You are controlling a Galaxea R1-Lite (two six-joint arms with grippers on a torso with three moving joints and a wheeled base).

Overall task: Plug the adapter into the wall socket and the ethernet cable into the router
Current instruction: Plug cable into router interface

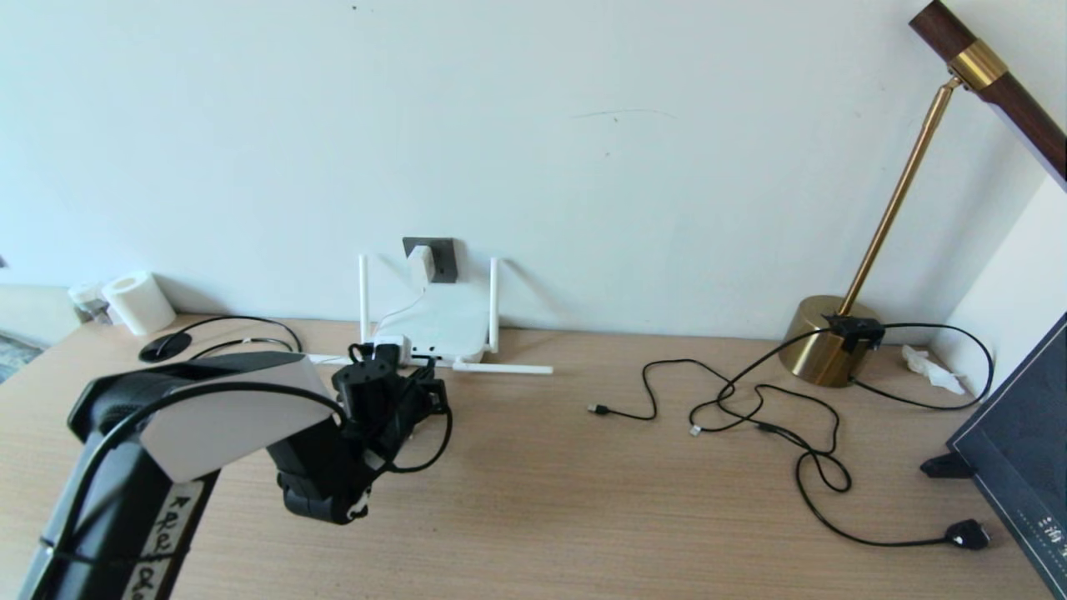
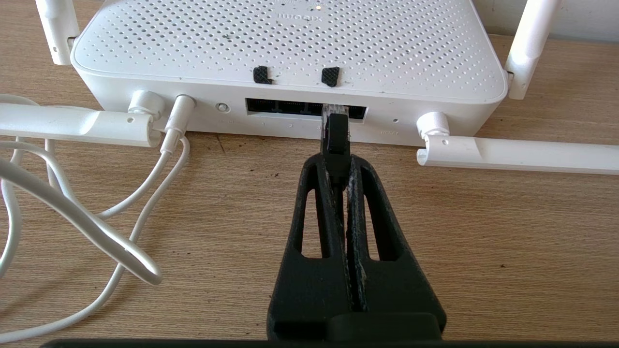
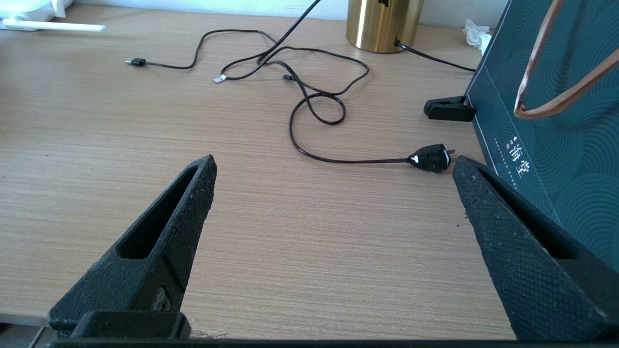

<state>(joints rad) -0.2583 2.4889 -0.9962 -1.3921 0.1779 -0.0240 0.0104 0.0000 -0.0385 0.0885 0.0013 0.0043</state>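
Observation:
The white router [image 2: 290,43] lies at the back of the table against the wall, with its row of dark ports [image 2: 280,106] facing me. My left gripper [image 2: 337,162] is shut on the black boot of the ethernet cable [image 2: 335,133]. The cable's clear plug tip sits at the mouth of one port. In the head view the left gripper [image 1: 421,383] is right in front of the router [image 1: 438,329]. The white adapter [image 1: 425,262] sits in the dark grey wall socket [image 1: 443,257] above it. My right gripper [image 3: 333,166] hangs open over bare wood, holding nothing.
The adapter's thin white cord [image 2: 72,212] loops on the table beside the router. Thin black cables [image 1: 750,408] sprawl toward a brass lamp base [image 1: 821,337], one ending in a black plug [image 1: 967,533]. A dark teal board [image 1: 1021,450] stands at the right edge.

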